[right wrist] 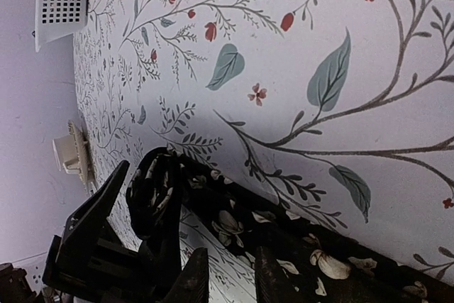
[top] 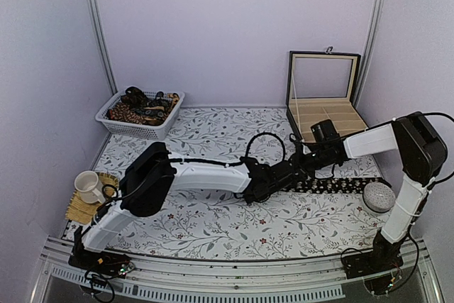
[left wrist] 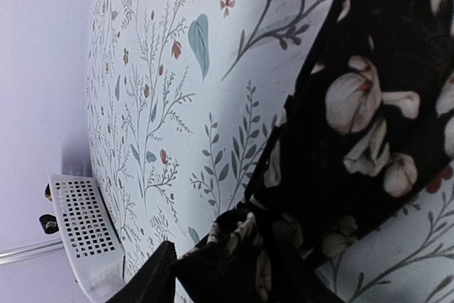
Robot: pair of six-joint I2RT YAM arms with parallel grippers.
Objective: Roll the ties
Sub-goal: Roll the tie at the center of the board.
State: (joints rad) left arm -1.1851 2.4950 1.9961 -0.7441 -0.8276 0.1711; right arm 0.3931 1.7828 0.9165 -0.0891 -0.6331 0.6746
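Note:
A black tie [top: 340,185] with pale flowers lies flat along the right side of the floral tablecloth. Its left end is curled into a small roll [right wrist: 150,182]. My left gripper [top: 287,174] stands open around that roll [left wrist: 234,239]; in the right wrist view one of its fingers [right wrist: 99,204] stands clear of the fabric. My right gripper [right wrist: 230,274] hovers just right of the roll, over the flat part of the tie [right wrist: 284,239]. Its jaws stand slightly apart with bare cloth between them. More ties [top: 142,108] lie heaped in a white basket [top: 106,120].
An open black box [top: 323,97] with dividers stands at the back right. A white mug [top: 89,186] sits on a woven mat at the left edge. A round grey object [top: 378,195] lies beside the right arm's base.

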